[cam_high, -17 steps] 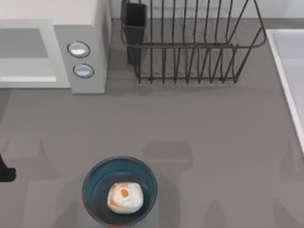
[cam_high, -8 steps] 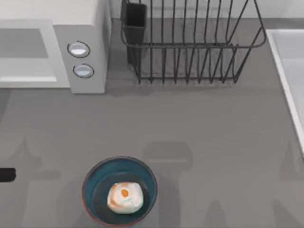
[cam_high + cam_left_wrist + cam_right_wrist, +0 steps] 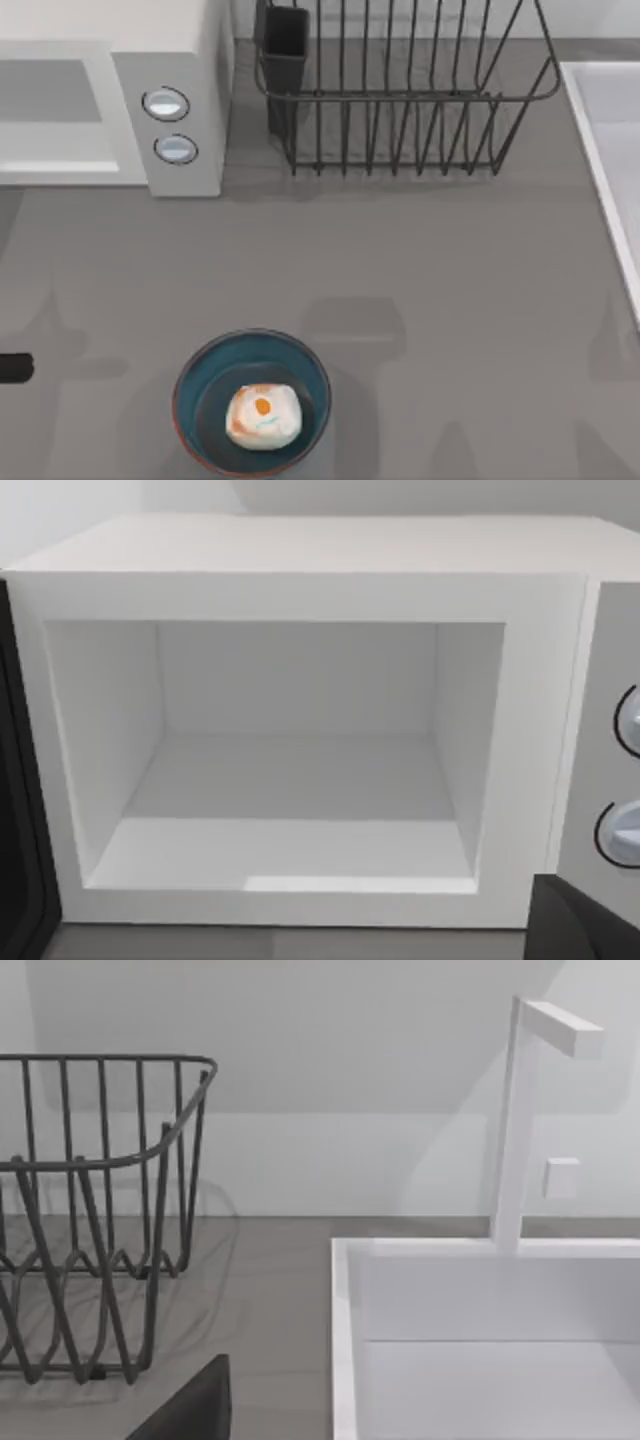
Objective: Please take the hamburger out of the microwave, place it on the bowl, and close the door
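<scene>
The hamburger (image 3: 263, 416), a cream lump with an orange spot, lies inside the deep-blue bowl (image 3: 195, 372) near the table's front, left of centre. The white microwave (image 3: 180, 60) stands at the back left, its two silvery knobs facing forward. In the left wrist view its cavity (image 3: 300, 780) is open to view and bare. A dark upright strip (image 3: 20, 810) beside the opening may be the swung-open door. A dark piece of my left arm (image 3: 12, 368) pokes in at the table's left edge, well left of the bowl. A dark part of my right gripper (image 3: 190, 1410) sits low in the right wrist view.
A dark wire dish rack (image 3: 400, 90) with a black cup holder (image 3: 283, 45) stands at the back, right of the microwave. A white sink (image 3: 615, 150) with a tap (image 3: 520, 1120) runs along the table's right side. Bare grey tabletop lies between the bowl and the rack.
The dark piece of my left arm at the left edge has changed outline and settled into a low flat bar. Bowl, hamburger and microwave have not moved.
</scene>
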Tool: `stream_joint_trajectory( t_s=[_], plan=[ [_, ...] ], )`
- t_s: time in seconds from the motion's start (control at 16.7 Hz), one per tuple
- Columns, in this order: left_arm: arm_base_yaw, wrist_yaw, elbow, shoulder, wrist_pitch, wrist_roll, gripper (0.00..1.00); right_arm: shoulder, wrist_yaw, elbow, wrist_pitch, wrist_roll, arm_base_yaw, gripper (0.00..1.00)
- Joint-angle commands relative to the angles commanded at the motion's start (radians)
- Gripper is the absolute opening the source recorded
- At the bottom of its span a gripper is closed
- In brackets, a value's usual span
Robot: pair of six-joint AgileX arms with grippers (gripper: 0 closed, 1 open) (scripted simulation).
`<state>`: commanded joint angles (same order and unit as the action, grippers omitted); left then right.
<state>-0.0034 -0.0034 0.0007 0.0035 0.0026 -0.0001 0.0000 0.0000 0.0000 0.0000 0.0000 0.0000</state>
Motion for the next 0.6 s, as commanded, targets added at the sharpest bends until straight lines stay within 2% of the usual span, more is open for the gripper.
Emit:
stream_joint_trajectory(
  t_s=[0.12, 0.42, 0.6],
  plan=[
    [-0.038, -0.038, 0.004, 0.031, 0.027, 0.000, 0.00, 0.000, 0.000, 0.000, 0.000, 0.000, 0.000, 1.00],
    [-0.214, -0.214, 0.020, 0.146, 0.126, 0.002, 0.00, 0.000, 0.000, 0.000, 0.000, 0.000, 0.000, 1.00],
    [-0.254, -0.254, 0.024, 0.174, 0.151, 0.003, 0.00, 0.000, 0.000, 0.000, 0.000, 0.000, 0.000, 1.00]
  ],
)
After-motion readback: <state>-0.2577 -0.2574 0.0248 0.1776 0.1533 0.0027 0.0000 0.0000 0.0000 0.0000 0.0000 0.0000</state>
